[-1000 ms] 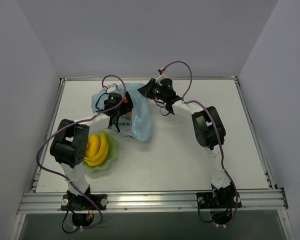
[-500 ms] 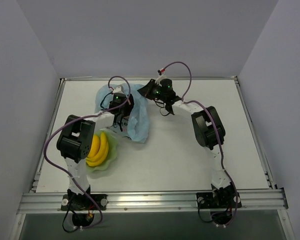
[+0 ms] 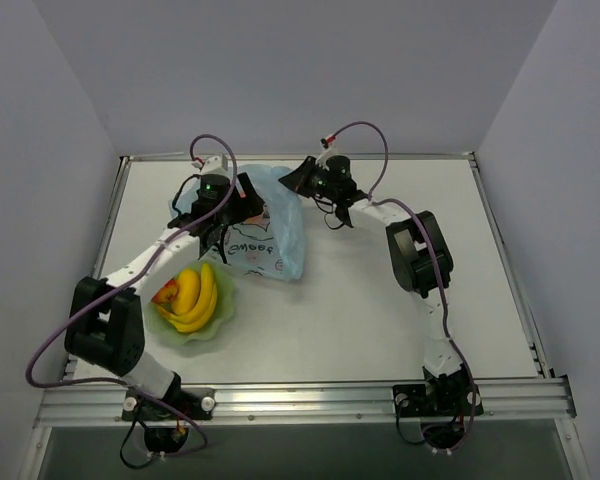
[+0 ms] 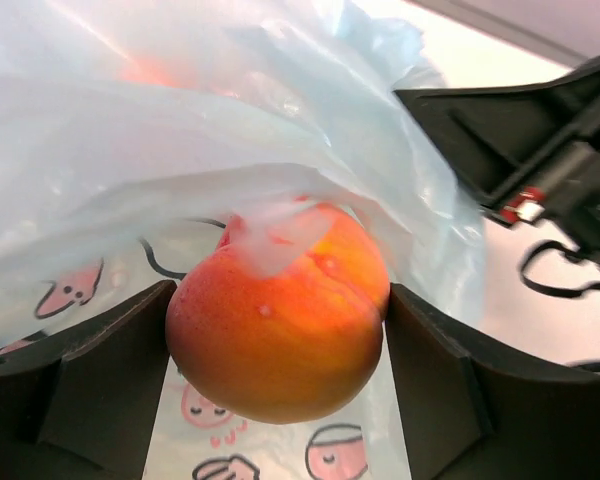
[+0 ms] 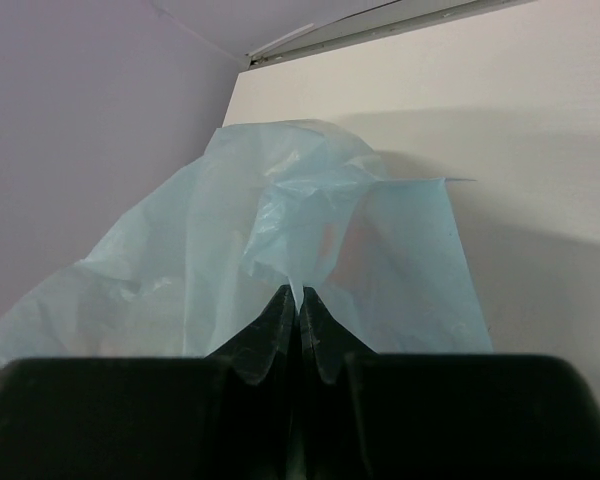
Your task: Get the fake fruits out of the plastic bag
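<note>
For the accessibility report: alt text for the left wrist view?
The left pincer grips a pink-yellow peach between its black fingers, with the light-blue plastic bag draped over the fruit's top. Cartoon figures printed on the bag show beneath.

The white tabletop (image 3: 380, 290) in front of me carries two things. Toward its far left lies the crinkled light-blue plastic bag (image 3: 270, 245), printed side showing. Closer to my left base sits a pale green wavy-edged bowl (image 3: 226, 296), near the bag.
</note>
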### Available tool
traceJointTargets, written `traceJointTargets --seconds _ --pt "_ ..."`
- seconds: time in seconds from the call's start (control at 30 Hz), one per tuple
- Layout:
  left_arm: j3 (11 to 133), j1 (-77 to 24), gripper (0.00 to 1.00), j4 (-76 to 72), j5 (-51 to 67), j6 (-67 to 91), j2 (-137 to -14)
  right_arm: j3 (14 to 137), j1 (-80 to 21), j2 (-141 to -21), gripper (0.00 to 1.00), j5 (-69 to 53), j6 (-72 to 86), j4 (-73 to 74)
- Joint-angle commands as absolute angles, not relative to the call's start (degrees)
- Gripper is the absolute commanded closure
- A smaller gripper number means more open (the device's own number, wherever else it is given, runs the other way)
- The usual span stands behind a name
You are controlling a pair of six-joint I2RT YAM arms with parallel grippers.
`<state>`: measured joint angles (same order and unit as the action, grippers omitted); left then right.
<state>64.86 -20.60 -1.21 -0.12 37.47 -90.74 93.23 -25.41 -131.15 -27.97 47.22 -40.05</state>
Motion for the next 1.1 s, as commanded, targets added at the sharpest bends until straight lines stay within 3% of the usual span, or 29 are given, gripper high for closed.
traceJointTargets --seconds 0.0,0.3,0.6,1.07 --pt "64.08 -20.48 0.57 6.23 -1.23 35.51 -84.21 93.52 -24.79 -131.57 1.00 -29.71 44.83 -41.40" --pt "57.40 -20.48 0.57 23.18 -2.45 33.22 -61.83 89.74 -24.08 -129.38 1.00 -30.14 42.72 -41.31" --pt "45.62 -20.48 0.57 40.60 -15.55 37.53 -38.69 86.57 -24.17 -128.85 1.00 -31.99 41.31 -43.24" --pt "41.14 -20.48 0.47 34.37 -22.32 39.29 -45.09 86.22 -24.08 -129.29 1.00 -33.22 42.28 -45.35"
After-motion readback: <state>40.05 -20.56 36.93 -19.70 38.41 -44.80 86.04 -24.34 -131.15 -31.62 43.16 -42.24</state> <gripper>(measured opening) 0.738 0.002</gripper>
